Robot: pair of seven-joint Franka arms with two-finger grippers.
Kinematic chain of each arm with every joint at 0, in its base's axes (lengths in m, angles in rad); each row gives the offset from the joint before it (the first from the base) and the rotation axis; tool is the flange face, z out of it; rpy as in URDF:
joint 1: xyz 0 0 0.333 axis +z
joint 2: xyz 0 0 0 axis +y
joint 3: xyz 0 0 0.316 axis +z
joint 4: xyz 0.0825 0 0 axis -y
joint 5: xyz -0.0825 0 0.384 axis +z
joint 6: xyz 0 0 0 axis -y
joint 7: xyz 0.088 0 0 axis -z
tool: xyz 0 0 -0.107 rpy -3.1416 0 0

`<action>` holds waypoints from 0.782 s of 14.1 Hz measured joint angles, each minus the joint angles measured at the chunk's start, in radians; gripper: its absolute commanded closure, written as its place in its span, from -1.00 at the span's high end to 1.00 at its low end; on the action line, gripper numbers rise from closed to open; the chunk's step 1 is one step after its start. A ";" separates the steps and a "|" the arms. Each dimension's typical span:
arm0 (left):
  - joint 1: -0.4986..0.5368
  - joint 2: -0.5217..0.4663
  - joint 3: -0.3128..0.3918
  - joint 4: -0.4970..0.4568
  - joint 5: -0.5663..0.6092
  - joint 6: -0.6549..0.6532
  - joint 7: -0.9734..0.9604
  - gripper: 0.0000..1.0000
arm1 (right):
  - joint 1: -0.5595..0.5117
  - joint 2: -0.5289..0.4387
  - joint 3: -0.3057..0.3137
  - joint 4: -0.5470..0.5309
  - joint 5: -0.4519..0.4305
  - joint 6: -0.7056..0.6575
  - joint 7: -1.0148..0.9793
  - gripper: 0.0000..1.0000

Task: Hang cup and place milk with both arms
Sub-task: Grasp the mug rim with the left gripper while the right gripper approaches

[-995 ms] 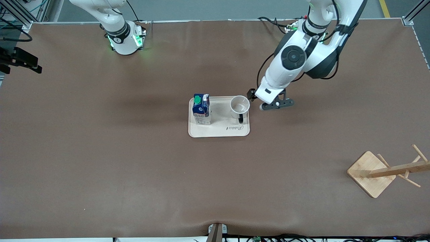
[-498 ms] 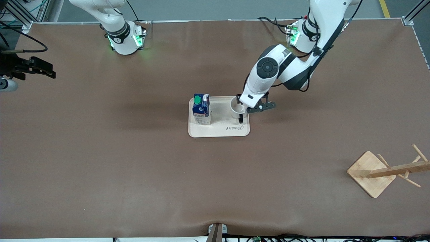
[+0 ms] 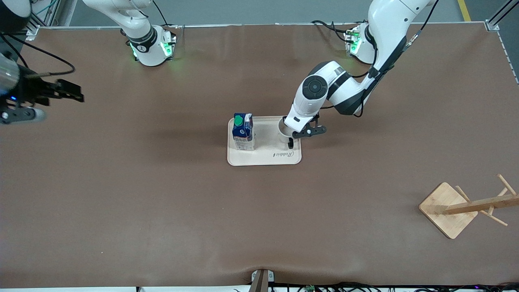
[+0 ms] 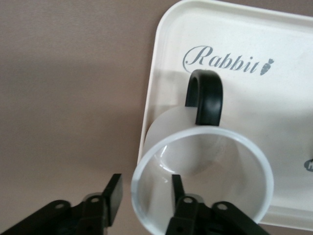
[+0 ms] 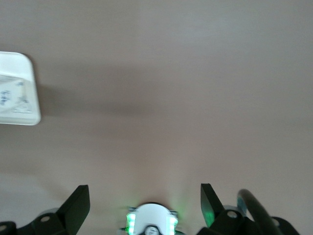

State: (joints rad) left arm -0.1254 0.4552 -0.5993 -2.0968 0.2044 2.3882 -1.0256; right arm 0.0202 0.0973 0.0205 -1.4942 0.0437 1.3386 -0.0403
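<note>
My left hand (image 4: 143,198) was down at the cup (image 4: 203,183), which stood upright on the cream tray (image 3: 264,159) in the middle of the brown worktop (image 3: 162,202). One of my fingers (image 4: 177,188) sat inside the cup's rim and the other just outside its wall, so the wall stood between them. The hand was about half open and still closing, yet I could not tell whether the fingers were pressing the wall. The cup's black handle (image 4: 205,96) pointed toward the front camera, at the "Rabbit" lettering printed on the tray.

The milk (image 3: 243,132) stood upright on the same tray, at the end toward my right arm, well apart from the cup, its green cap (image 3: 238,120) on top.

My right hand (image 3: 65,90) hung over bare worktop toward the right arm's end of the table, its fingers (image 5: 78,205) spread wide and holding nothing.

A wooden cup rack (image 3: 466,207) stood toward the left arm's end of the worktop, nearer the front camera than the tray, with its pegs bare.
</note>
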 measured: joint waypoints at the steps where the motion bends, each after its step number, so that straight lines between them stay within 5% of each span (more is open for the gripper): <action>1: 0.001 0.009 0.001 0.000 0.001 0.011 0.000 -1.00 | 0.011 0.026 0.000 -0.002 0.029 0.009 0.039 1.00; 6: 0.012 0.011 0.003 0.023 0.017 0.027 0.000 -1.00 | 0.064 0.107 0.001 -0.004 0.055 0.056 0.110 1.00; 11: 0.045 -0.120 0.003 0.118 0.033 -0.080 0.033 -1.00 | 0.163 0.118 0.005 -0.004 0.157 0.122 0.308 1.00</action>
State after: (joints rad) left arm -0.0802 0.3355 -0.5963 -1.9783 0.2372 2.3080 -0.9925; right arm 0.1831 0.2155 0.0252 -1.4980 0.2003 1.4607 0.2678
